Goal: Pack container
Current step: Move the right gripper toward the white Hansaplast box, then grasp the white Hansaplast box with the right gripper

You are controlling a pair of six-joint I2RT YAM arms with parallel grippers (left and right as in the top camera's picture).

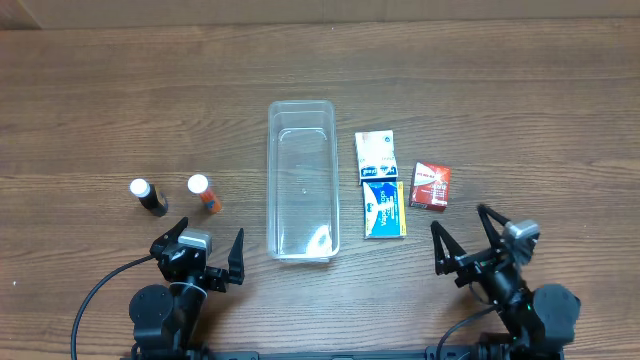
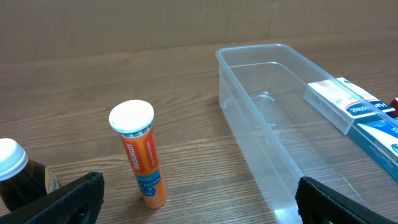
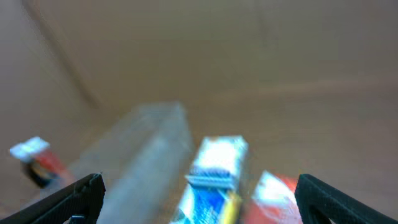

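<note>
The clear container (image 1: 300, 180) lies lengthwise at the table's middle, with nothing in it; it also shows in the left wrist view (image 2: 273, 124) and blurred in the right wrist view (image 3: 146, 149). An orange tube (image 1: 204, 193) (image 2: 140, 152) and a dark bottle (image 1: 148, 197) (image 2: 15, 174), both white-capped, stand to its left. A white-blue box (image 1: 375, 157), a blue box (image 1: 384, 209) and a red box (image 1: 431, 185) lie to its right. My left gripper (image 1: 201, 252) (image 2: 199, 208) is open and empty near the front edge. My right gripper (image 1: 467, 237) (image 3: 199, 202) is open and empty, in front of the boxes.
The wooden table (image 1: 520, 90) stretches bare behind the objects. A black cable (image 1: 100, 290) runs from the left arm's base at the front edge.
</note>
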